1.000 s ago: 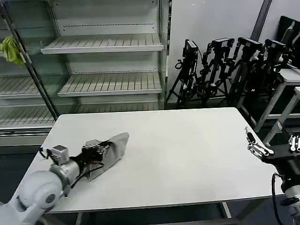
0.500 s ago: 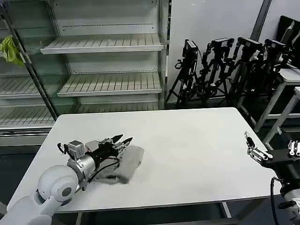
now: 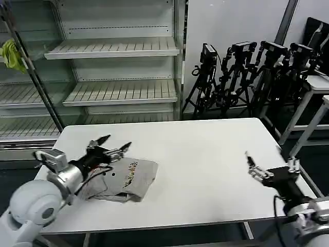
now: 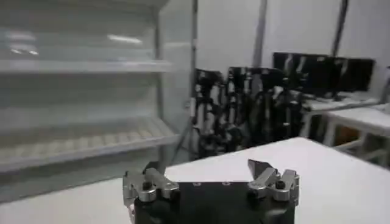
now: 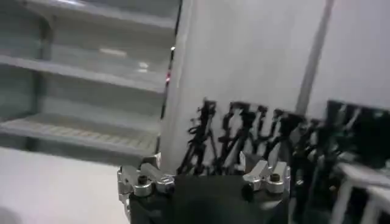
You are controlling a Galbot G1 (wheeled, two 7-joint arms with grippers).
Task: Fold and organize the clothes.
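T-shirt (image 3: 125, 179) folded into compact bundle on white table (image 3: 205, 154), left-front area, chest print facing up.
L gripper (image 3: 114, 145) raised well above shirt's rear-left edge, fingers spread wide, holding nothing. R gripper (image 3: 250, 165) over table's right side, well apart from shirt; fingers spread wide.
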